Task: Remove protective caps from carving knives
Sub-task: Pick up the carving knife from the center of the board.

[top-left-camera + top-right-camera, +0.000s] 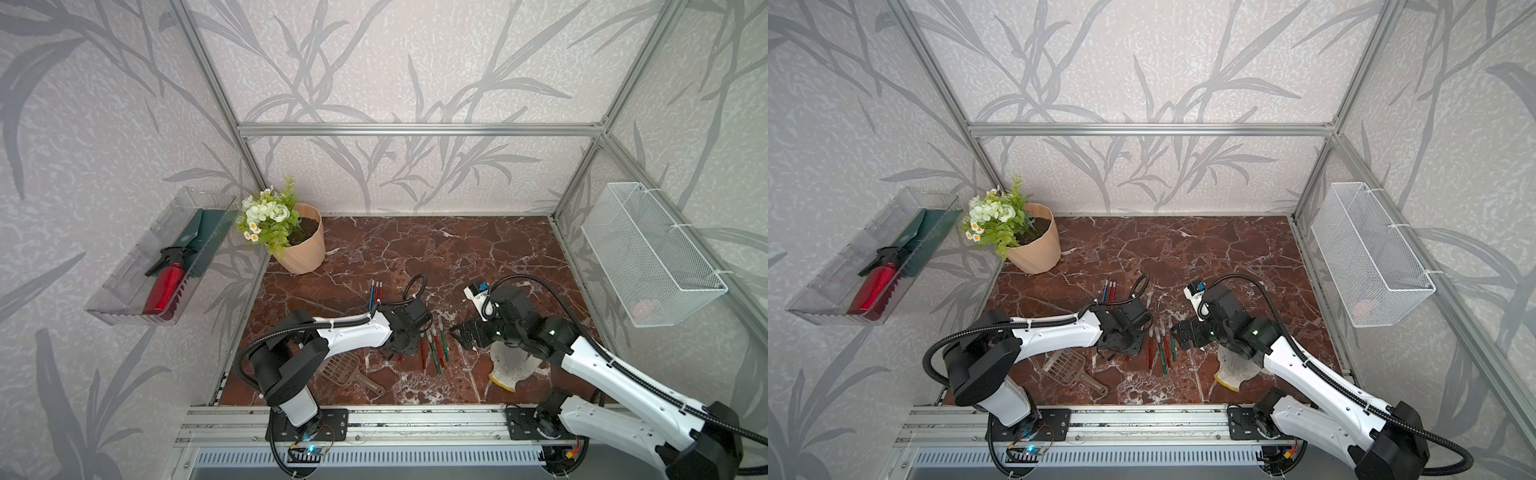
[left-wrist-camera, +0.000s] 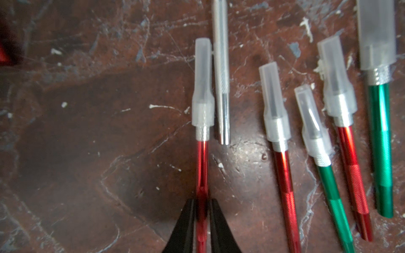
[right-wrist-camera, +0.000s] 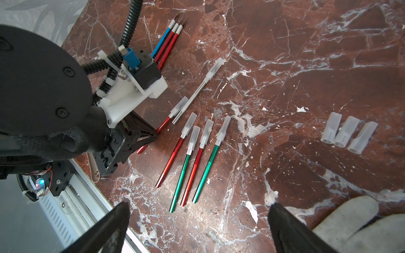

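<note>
Left gripper: black fingers pinched shut on the thin, glossy red handle of one carving knife, well back from its silver collar, at about 6 o'clock of the table's centre. Whether the knife is clear of the marble cannot be told. Right gripper: jaws spread wide, holding nothing, hovering by the knife row.

Hazards, as judged:
1. The handle is slim and slick and the grip sits far from the cap, so a pull on the cap could slide or swivel the knife in the fingers.
2. An all-silver knurled knife lies just beside the held knife, against its cap. Any lift or tug may drag it along.
3. Wide jaws closing on one cap could knock the neighbours (they lie close together).
4. A cap that comes free suddenly bares the blade.

Held knife's cap: translucent grey-white plastic sleeve, flat toward the tip, flared round over the collar, apparently fully seated.

Stock on the red-brown marble tabletop, placed from a top view:
- Four capped knives, two red and two green, at 5 o'clock of centre.
- Three uncapped knives, one blue and two red, at 10 o'clock.
- Three loose caps, side by side, well apart from the row.
</note>
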You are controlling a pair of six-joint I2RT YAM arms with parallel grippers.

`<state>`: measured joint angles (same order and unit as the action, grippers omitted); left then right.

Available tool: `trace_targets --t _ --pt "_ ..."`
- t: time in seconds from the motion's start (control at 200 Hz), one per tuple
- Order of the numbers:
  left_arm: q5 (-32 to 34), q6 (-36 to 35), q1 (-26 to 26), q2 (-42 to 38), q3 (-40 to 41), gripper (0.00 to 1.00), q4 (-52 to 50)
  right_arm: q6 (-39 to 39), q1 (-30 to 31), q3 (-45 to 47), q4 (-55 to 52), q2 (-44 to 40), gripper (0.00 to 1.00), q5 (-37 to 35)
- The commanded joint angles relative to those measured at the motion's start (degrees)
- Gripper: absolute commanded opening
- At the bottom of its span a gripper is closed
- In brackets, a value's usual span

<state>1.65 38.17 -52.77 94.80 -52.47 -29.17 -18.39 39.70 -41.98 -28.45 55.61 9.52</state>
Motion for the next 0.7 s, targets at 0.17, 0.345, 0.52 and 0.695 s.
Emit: trace_targets --t 0.17,0.345,0.52,0.695 --pt "1.60 1.07 -0.14 1.51 -2.11 0.18 -1.37 -0.20 0.20 0.56 0.98 -0.24 0.99 0.41" --pt "1.60 1.20 -0.14 1.54 -1.77 0.18 -1.32 -0.20 0.20 0.79 0.92 -0.67 0.99 0.33" --pt "1.70 1.29 -0.14 1.63 -1.68 0.16 -1.37 -0.32 0.20 1.19 0.88 -1.01 0.99 0.24" --pt "1.89 1.29 -0.14 1.53 -1.61 0.14 -1.58 -0.28 0.20 1.02 0.94 -0.69 0.99 0.24"
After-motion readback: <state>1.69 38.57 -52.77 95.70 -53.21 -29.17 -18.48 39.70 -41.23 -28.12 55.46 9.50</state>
